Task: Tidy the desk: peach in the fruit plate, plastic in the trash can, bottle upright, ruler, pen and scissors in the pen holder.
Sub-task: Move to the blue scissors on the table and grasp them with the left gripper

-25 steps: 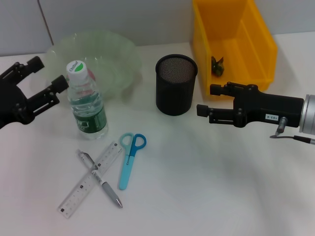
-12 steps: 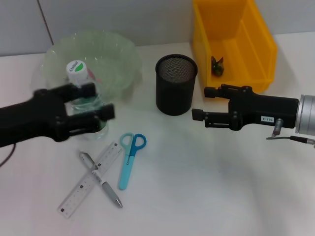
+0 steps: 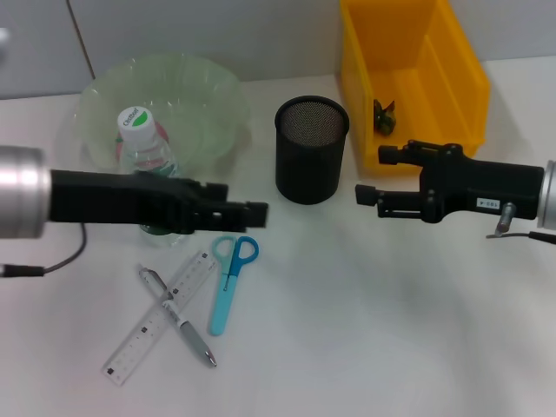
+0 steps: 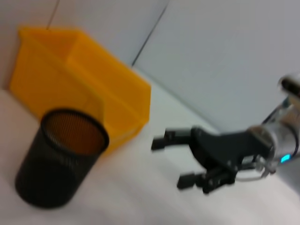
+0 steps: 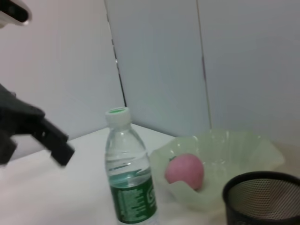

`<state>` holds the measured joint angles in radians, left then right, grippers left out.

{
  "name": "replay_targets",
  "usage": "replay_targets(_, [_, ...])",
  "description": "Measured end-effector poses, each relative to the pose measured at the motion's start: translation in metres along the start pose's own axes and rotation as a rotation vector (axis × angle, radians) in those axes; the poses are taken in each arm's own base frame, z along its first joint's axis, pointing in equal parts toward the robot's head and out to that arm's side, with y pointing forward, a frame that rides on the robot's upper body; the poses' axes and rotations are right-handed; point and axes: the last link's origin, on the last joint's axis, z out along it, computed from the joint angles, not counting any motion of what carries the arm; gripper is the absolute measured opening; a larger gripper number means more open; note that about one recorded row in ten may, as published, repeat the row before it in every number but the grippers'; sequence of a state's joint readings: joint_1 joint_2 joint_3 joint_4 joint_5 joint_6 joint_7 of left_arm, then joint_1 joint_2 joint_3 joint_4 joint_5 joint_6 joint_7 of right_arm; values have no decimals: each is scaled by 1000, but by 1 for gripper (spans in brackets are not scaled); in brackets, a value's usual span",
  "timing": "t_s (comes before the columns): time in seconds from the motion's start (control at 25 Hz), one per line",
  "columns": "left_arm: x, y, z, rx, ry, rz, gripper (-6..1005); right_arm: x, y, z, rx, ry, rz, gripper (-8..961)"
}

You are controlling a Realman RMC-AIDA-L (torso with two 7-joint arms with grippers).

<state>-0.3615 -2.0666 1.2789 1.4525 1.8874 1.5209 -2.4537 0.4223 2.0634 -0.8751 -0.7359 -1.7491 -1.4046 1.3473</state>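
Reaching across the counter [image 3: 365, 330] above the scissors [image 3: 231, 276], the left pincer [image 3: 243, 212] hangs open and empty; the right pincer [image 3: 375, 176] likewise. A careless sweep could topple the upright bottle [image 3: 144, 156] behind the arm.

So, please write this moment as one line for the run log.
left gripper: open, above scissors | right gripper: open, beside pen holder | bottle: upright | peach: in fruit plate | ruler, pen: on desk

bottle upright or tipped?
Upright: the bottle stands on its base with the cap on top, beside the fruit plate.
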Motion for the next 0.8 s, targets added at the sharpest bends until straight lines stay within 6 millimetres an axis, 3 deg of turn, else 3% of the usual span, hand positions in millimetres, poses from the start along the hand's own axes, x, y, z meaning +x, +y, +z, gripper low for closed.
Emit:
replay_targets(0.48, [26, 6, 52, 234, -372, -67, 787, -1, -11, -6, 26, 65, -46, 814])
replay_targets(0.8, [27, 0, 71, 251, -480, -84, 786, -5, -15, -6, 30, 95, -77, 814])
